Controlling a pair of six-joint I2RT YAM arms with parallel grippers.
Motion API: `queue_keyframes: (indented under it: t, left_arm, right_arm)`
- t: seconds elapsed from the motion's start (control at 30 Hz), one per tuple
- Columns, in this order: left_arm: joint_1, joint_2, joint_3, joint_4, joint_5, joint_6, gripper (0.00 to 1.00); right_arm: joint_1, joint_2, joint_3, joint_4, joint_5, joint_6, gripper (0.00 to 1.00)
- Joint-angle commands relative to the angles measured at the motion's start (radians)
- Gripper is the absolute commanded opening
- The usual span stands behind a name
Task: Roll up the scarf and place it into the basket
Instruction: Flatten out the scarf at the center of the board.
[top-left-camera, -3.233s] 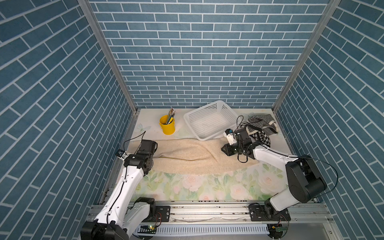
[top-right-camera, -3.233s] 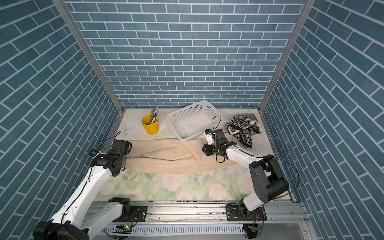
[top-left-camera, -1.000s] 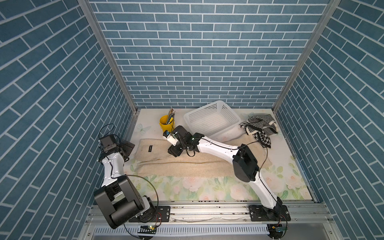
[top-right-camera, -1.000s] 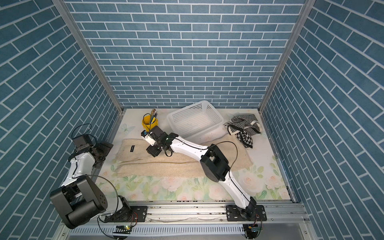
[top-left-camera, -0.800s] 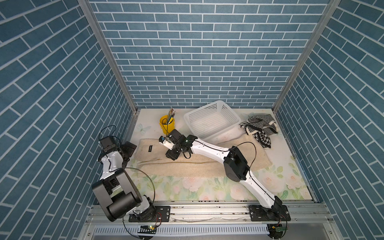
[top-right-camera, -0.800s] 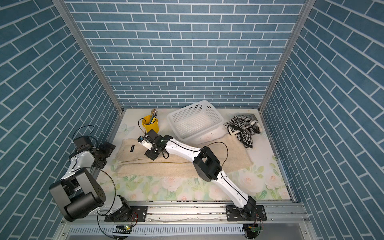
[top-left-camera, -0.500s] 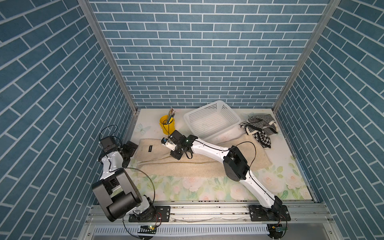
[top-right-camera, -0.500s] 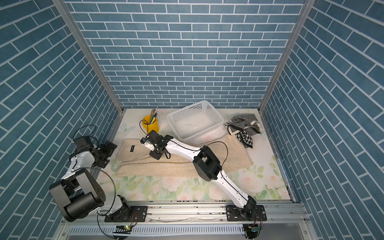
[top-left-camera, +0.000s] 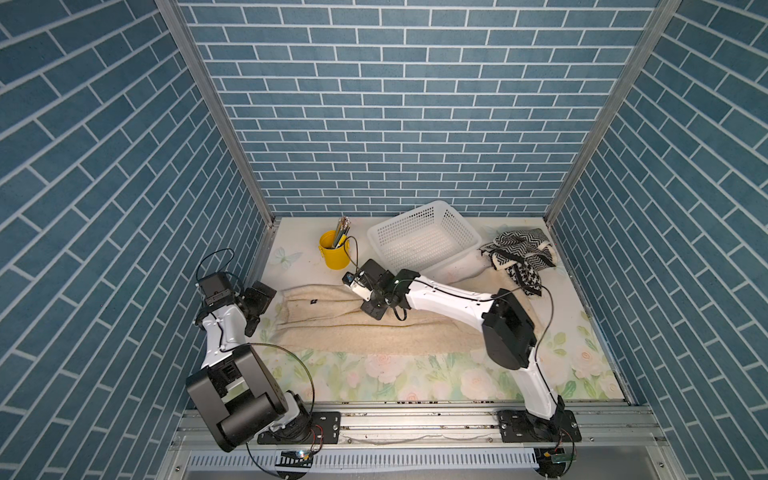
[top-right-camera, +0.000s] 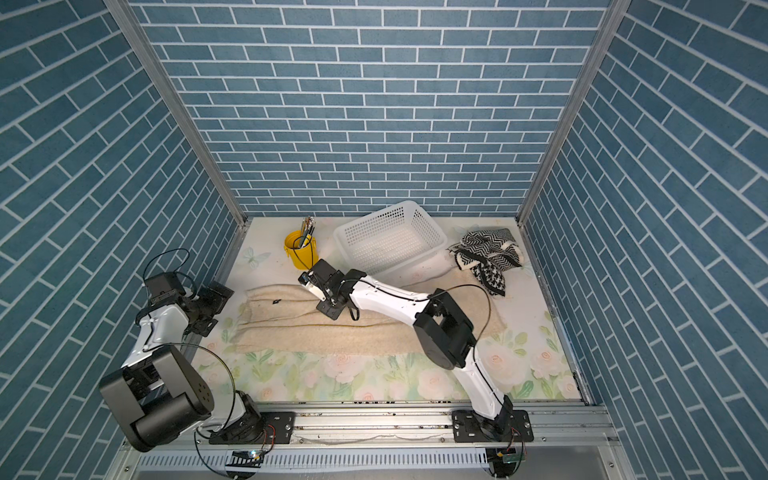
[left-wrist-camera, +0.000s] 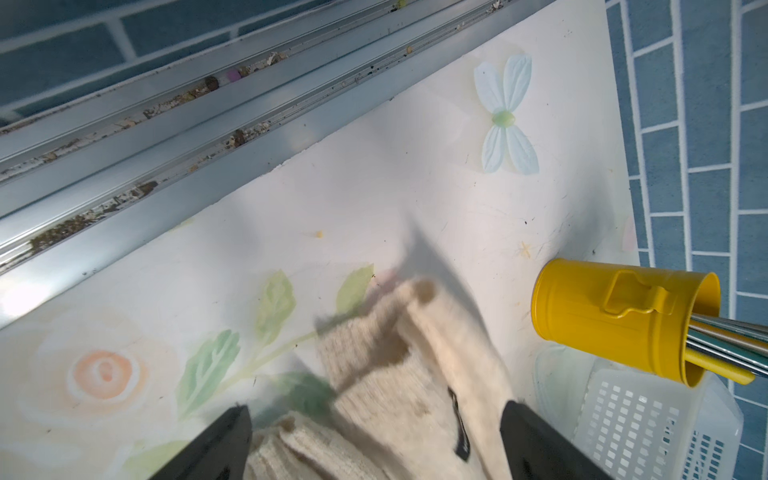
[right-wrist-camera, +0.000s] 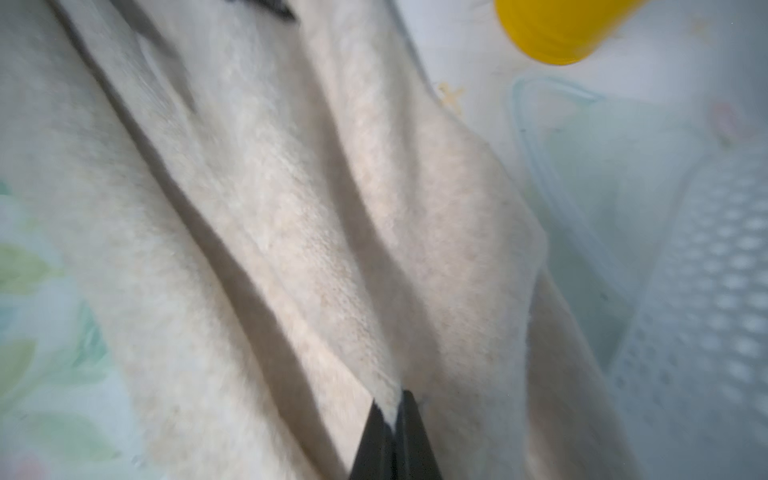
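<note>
Top views: the scarf (top-left-camera: 332, 328) lies flat and unrolled on the table, just in front of the basket (top-left-camera: 415, 220). The right gripper (top-left-camera: 371, 311) is raised over the table. The left gripper (top-right-camera: 210, 307) sits beside the scarf's end.

Left wrist: jaws stand wide apart over the scarf's end (left-wrist-camera: 399, 374).

Right wrist: fingertips (right-wrist-camera: 405, 419) are together, pinching a scarf fold.

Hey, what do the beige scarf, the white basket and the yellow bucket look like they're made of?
The scarf: soft knitted or fleecy fabric, maybe wool; fuzzy matte nap, limp folds. The basket: moulded plastic, slightly glossy; even grid of holes, flared rim. The bucket: probably painted metal, smooth and shiny; ridged base, stamped handle lug.
</note>
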Motion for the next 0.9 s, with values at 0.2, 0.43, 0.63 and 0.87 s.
queue_keyframes:
  t: [0.2, 0.43, 0.63, 0.87]
  left_arm:
    - [-0.018, -0.017, 0.03, -0.021, -0.01, -0.008, 1.0]
    - [-0.044, -0.01, 0.004, 0.001, -0.007, -0.013, 1.0]
    - [-0.079, -0.008, -0.025, 0.032, -0.004, -0.026, 1.0]
    - [-0.095, -0.016, -0.029, 0.033, 0.002, -0.025, 1.0]
  right_arm:
    - [-0.239, -0.181, -0.42, -0.039, 0.307, 0.318, 0.0]
    - [-0.144, -0.298, -0.412, 0.007, 0.318, 0.226, 0.52]
    - [0.027, -0.25, -0.262, 0.029, 0.203, 0.088, 0.59]
    - [0.109, -0.116, -0.191, 0.007, 0.035, -0.023, 0.59]
